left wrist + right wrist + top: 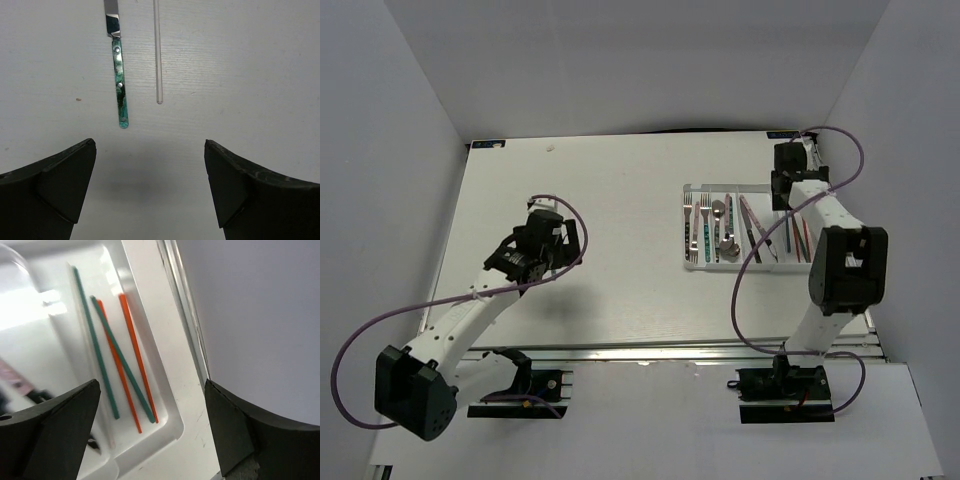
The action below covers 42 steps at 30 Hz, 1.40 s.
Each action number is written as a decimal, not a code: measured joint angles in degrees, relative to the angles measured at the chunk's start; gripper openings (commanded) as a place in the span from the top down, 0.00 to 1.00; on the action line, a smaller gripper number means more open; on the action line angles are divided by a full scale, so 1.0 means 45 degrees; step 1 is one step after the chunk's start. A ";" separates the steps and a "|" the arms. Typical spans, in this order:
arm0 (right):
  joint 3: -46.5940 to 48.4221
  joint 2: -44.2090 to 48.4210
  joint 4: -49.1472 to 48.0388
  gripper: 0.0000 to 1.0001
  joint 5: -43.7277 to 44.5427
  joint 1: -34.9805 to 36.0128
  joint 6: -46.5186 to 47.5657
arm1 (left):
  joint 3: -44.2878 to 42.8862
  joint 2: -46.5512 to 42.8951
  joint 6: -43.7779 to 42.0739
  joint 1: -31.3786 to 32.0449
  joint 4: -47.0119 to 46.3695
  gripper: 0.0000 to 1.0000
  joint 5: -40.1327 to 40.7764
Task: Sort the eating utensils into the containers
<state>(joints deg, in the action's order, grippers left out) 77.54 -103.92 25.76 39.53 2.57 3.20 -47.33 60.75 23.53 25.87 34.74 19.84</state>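
Left claw (149, 145): fingers wide apart and holding nothing, well above the surface (240, 75), well left of the tray (720, 187).
Knife (120, 82): teal handle, lying flat on the surface outside the tray, just beyond the left claw's tips. The blade runs out of the top of the left wrist view.
Clear rod (158, 50): thin, lying beside the knife and roughly parallel to it, not touching.
Tray: white, on the right part of the surface, with narrow compartments side by side.
Forks (697, 225): in the tray's left compartments.
Spoons (722, 228): in the tray, just right of the forks.
Middle of tray: slim crossed pieces, too small to tell their kind.
Green sticks (95, 340): two, in the compartment at the tray's right end.
Red sticks (137, 355): two, in the same compartment. One green stick crosses over one red.
Right claw (150, 385): fingers apart and empty, above the tray's far right corner.
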 measured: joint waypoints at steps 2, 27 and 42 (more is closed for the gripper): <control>0.0010 0.1044 -0.0010 0.11 -0.0151 0.0301 -0.0165 | -0.0058 0.0510 0.0287 -0.0010 -0.0015 0.02 -0.0165; -0.7601 1.1686 -0.4265 0.23 -1.3682 0.3031 -0.3891 | -0.3687 0.9573 0.1739 -0.1632 -0.1001 0.67 -0.2093; -0.9326 1.1414 -0.7898 0.11 -1.6587 0.3045 -0.6460 | -0.2302 0.8801 0.2113 -0.0316 -0.2856 1.00 -0.2492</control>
<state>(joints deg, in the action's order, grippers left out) 35.57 -52.56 -9.78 -35.11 16.27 -25.87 -57.69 100.36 33.04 24.45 21.89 8.62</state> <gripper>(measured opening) 0.893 0.013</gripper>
